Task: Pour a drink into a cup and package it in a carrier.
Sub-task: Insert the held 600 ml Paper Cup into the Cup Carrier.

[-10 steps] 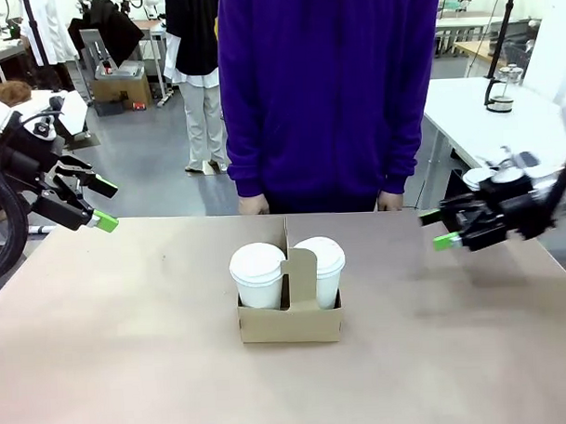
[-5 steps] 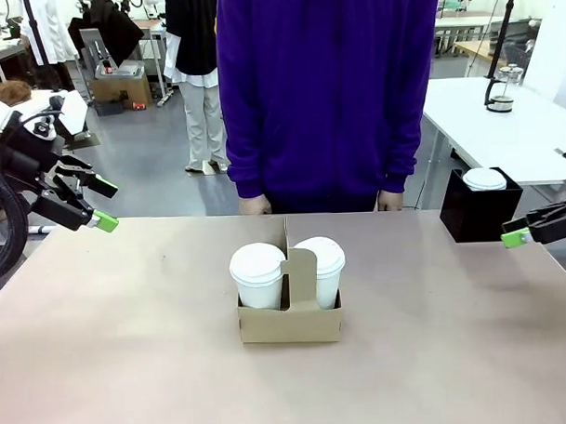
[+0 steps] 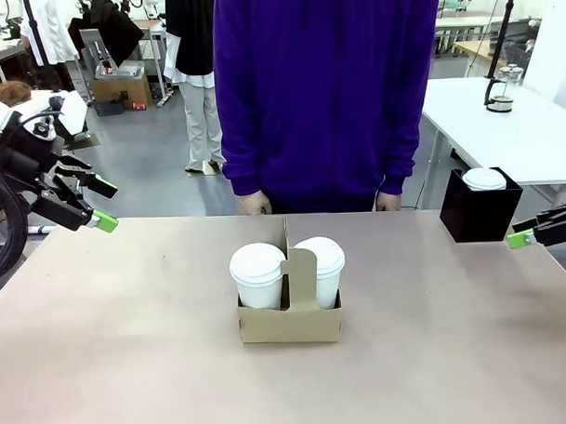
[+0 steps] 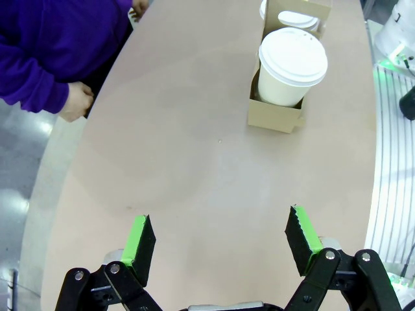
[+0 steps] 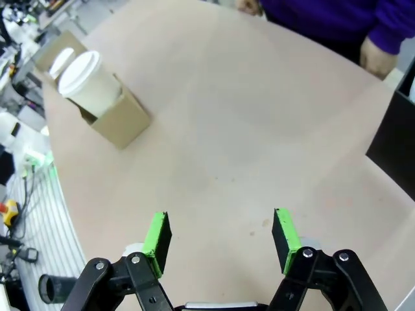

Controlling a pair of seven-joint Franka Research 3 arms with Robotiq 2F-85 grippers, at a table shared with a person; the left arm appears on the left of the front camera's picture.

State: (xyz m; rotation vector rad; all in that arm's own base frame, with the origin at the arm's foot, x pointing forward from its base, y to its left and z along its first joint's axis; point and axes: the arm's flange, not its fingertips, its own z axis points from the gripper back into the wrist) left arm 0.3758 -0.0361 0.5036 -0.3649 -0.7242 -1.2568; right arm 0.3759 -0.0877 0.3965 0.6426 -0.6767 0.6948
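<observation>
We see the carrier holding two lidded cups at mid-table, well ahead of both sets of jaws. Our left gripper and right gripper both stand spread, gripping nothing.

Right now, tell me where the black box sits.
In the front view the black box stands at the table's far right edge, a white lid on top, just left of the right gripper.
</observation>
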